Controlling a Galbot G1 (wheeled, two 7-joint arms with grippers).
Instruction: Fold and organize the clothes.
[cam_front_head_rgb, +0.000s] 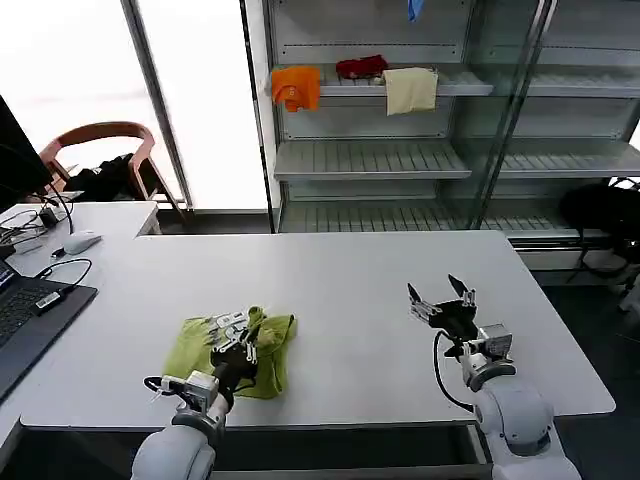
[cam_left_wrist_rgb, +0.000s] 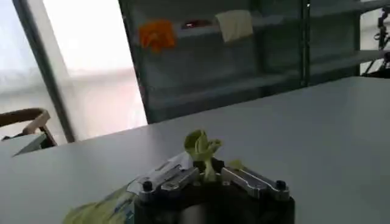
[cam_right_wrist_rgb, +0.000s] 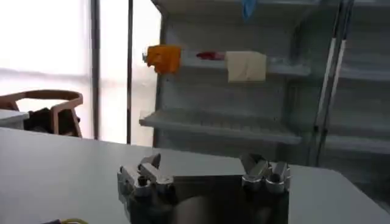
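Note:
The clothes (cam_front_head_rgb: 230, 352), one lime yellow-green T-shirt, lie bunched near the table's front left. My left gripper (cam_front_head_rgb: 238, 335) sits over the shirt's middle, shut on a pinch of its fabric. In the left wrist view a tuft of the clothes (cam_left_wrist_rgb: 201, 146) sticks up between the closed fingers of the left gripper (cam_left_wrist_rgb: 207, 171). My right gripper (cam_front_head_rgb: 440, 296) hovers open above bare table at the front right, well away from the shirt. The right wrist view has the right gripper (cam_right_wrist_rgb: 204, 170) with its fingers spread wide and nothing between them.
A white table (cam_front_head_rgb: 370, 300) carries the work. A laptop (cam_front_head_rgb: 25, 315), cables and a mouse (cam_front_head_rgb: 80, 241) lie at the left. Behind stands a metal shelf unit (cam_front_head_rgb: 370, 160) with an orange cloth (cam_front_head_rgb: 296, 86), a red item (cam_front_head_rgb: 361, 66) and a cream cloth (cam_front_head_rgb: 410, 89). A chair (cam_front_head_rgb: 100, 160) is at the far left.

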